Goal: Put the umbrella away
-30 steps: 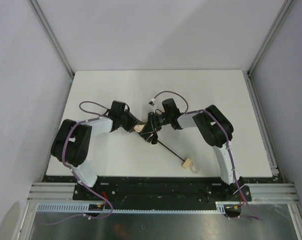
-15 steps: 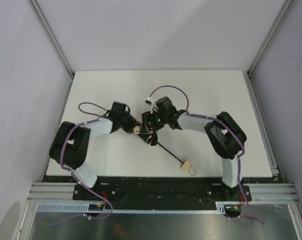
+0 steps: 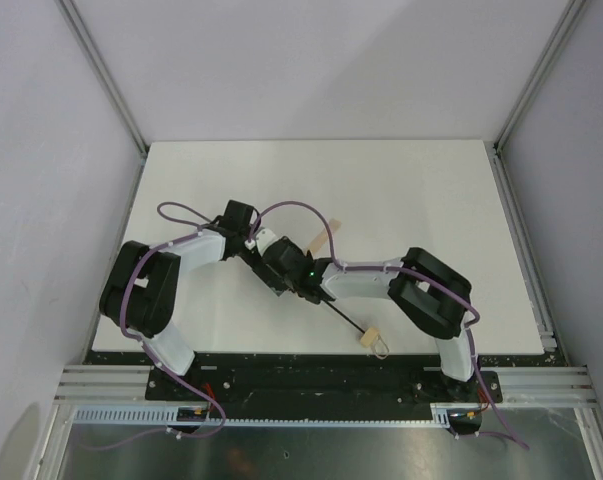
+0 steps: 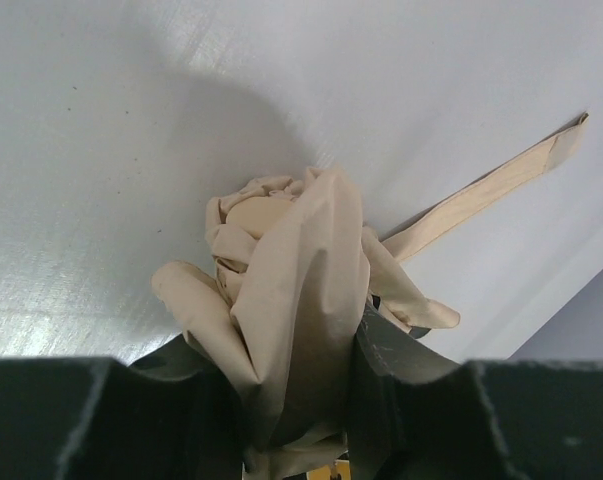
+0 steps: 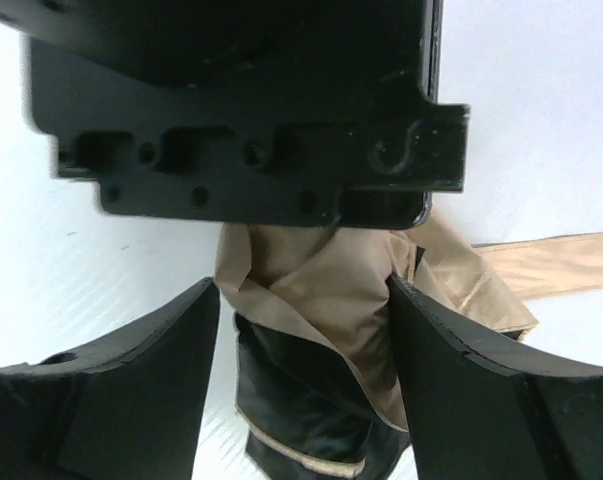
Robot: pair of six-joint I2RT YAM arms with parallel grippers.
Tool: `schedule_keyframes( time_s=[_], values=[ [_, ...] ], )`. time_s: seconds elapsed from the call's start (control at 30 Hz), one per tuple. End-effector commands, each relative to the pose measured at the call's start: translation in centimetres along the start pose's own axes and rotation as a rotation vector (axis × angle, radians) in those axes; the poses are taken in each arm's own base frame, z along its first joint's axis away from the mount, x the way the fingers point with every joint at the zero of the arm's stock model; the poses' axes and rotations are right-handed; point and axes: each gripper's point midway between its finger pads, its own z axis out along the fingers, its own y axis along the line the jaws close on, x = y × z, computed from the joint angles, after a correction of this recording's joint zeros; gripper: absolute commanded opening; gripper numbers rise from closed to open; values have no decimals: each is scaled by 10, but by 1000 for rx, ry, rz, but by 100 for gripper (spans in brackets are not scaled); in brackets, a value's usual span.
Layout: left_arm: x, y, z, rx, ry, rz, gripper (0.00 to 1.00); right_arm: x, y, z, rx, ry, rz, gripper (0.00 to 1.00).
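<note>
A white table (image 3: 431, 200) fills the floor of a small booth with plain pale grey walls (image 3: 311, 70). Metal posts (image 3: 101, 75) run up the corners at 10 and 2 o'clock. A black base plate (image 3: 321, 385) along the 6 o'clock edge carries both arms. The tabletop is matte with a few faint specks, and in the left wrist view a soft shadow lies on it behind the fabric. The umbrella (image 4: 291, 270) lies on the table just 7 o'clock of centre. Its tan canopy is bunched into a crumpled roll and mostly hidden from above under the two wrists. The thin black shaft (image 3: 343, 317) runs from it toward 4 o'clock and ends at the pale handle (image 3: 371, 337), which sits close to the near edge. A flat tan strap (image 3: 325, 236) trails out across the table toward 1 o'clock. The left gripper (image 4: 291, 400) is clamped on the canopy, with fabric squeezed up between its fingers. The right gripper (image 5: 306, 380) comes in from 4 o'clock with its fingers spread wide on either side of the same bundle, not closed on it. The left gripper's black body sits right above them.
</note>
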Motion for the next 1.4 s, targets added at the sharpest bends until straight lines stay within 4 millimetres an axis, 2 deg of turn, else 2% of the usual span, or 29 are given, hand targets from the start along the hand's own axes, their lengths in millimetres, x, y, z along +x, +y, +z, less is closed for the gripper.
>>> schedule_keyframes(
  time_s=[0.0, 0.13, 0.2, 0.33, 0.37, 0.4, 0.5, 0.53, 0.6, 0.67, 0.8, 0.93, 1.07, 1.23, 1.37],
  values=[
    [17, 59, 6, -232, 39, -7, 0, 21, -26, 19, 218, 19, -64, 69],
    [19, 59, 5, -232, 51, -13, 0, 48, -35, 31, 300, 77, -96, 61],
    [19, 59, 5, -231, 52, -11, 0, 58, -36, 33, 299, 101, -99, 48],
    [15, 55, 4, -220, 41, 15, 0, 75, -32, 37, 218, 153, -65, 12],
    [13, 51, 4, -210, 35, 31, 3, 80, -30, 37, 179, 168, -41, 6],
    [10, 46, 3, -195, 28, 51, 15, 85, -23, 38, 114, 183, -21, 3],
    [-1, 32, -2, -143, -6, 110, 59, 107, -12, 36, -31, 267, 42, 0],
    [-5, 28, -5, -121, -22, 121, 70, 113, -11, 36, -75, 291, 71, 0],
    [-14, 22, -11, -78, -56, 134, 81, 120, -4, 33, -174, 326, 128, 0],
    [-21, 17, -17, -44, -79, 137, 87, 122, 2, 30, -274, 340, 195, 0],
    [-23, 14, -19, -2, -66, 136, 93, 121, 11, 23, -445, 353, 311, 0],
    [-14, 12, -11, 27, -21, 125, 98, 120, 14, 20, -571, 360, 422, 0],
    [-4, 20, -3, -5, -10, 124, 98, 118, 10, 24, -649, 359, 547, 0],
    [14, 37, 9, -67, 6, 126, 91, 115, 11, 26, -735, 371, 662, 0],
    [25, 38, 16, -82, 6, 143, 75, 114, 12, 27, -782, 382, 729, 0]
  ],
)
